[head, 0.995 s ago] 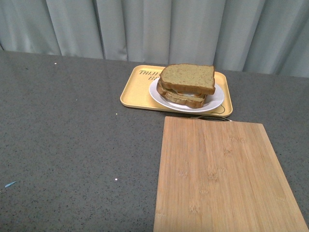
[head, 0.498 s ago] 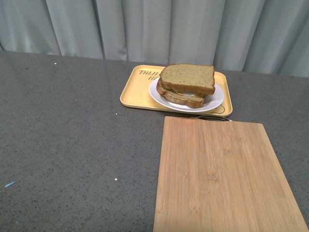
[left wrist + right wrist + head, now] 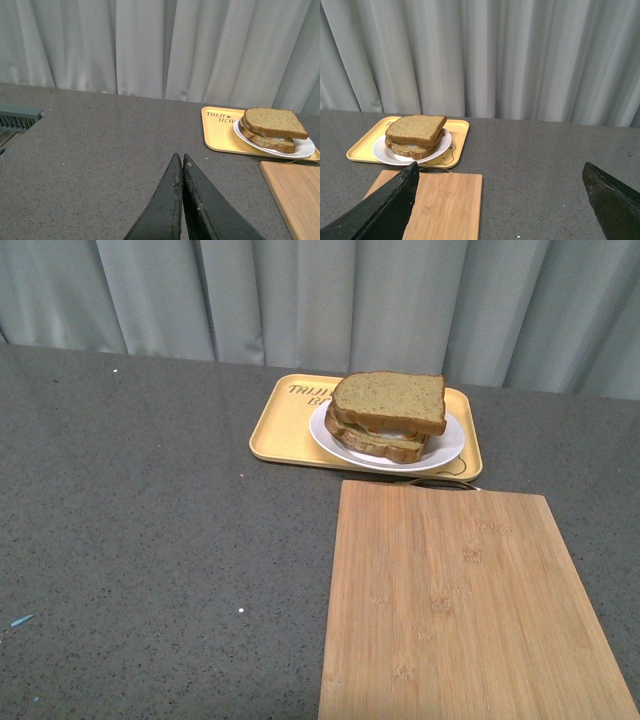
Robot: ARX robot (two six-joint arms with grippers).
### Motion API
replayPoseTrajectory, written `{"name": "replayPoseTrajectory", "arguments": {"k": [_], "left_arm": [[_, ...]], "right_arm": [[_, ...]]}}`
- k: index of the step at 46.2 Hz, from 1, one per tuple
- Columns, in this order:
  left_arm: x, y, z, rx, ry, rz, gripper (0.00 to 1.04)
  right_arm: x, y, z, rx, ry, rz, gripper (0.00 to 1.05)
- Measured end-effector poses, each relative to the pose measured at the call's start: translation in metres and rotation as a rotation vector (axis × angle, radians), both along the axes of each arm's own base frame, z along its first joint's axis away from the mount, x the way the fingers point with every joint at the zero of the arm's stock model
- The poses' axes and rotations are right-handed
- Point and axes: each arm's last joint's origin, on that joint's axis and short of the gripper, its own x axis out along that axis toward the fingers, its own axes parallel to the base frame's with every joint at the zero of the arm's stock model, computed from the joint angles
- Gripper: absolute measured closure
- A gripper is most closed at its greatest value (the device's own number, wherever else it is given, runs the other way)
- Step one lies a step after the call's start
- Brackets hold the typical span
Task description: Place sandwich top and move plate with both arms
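Note:
The sandwich top [image 3: 389, 400], a speckled tan-brown slice with a darker crust, lies on a stacked sandwich on the white plate [image 3: 446, 448]. The plate sits on a yellow tray. Neither arm shows in the front view. In the left wrist view my left gripper [image 3: 181, 159] is shut with nothing in it, well short of the sandwich top [image 3: 274, 122] and plate [image 3: 303, 148]. In the right wrist view my right gripper [image 3: 500, 172] stands wide open and empty, back from the sandwich top [image 3: 417, 128] and plate [image 3: 381, 152].
A yellow tray [image 3: 284, 425] with dark lettering holds the plate at the back of the grey table. A bamboo cutting board [image 3: 460, 605] lies in front of the tray, reaching the near edge. Grey curtains hang behind. A grey ribbed object [image 3: 19, 118] sits far off in the left wrist view.

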Motion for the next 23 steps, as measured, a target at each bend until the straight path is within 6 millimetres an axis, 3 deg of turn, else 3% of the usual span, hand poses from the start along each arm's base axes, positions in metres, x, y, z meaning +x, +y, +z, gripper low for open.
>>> {"name": "replayPoseTrajectory", "arguments": {"k": [2,8,23], "left_arm": [[0.0,0.0,0.0,-0.001,0.0,0.0,0.99],[-0.0001,0.0,0.0001,0.0,-0.001,0.0,0.8],[-0.0001,0.0,0.0001,0.0,-0.001,0.0,0.19]], "right_arm": [[0.0,0.0,0.0,0.0,0.0,0.0,0.09],[0.0,0.0,0.0,0.0,0.0,0.0,0.09],[0.0,0.0,0.0,0.0,0.0,0.0,0.09]]}}
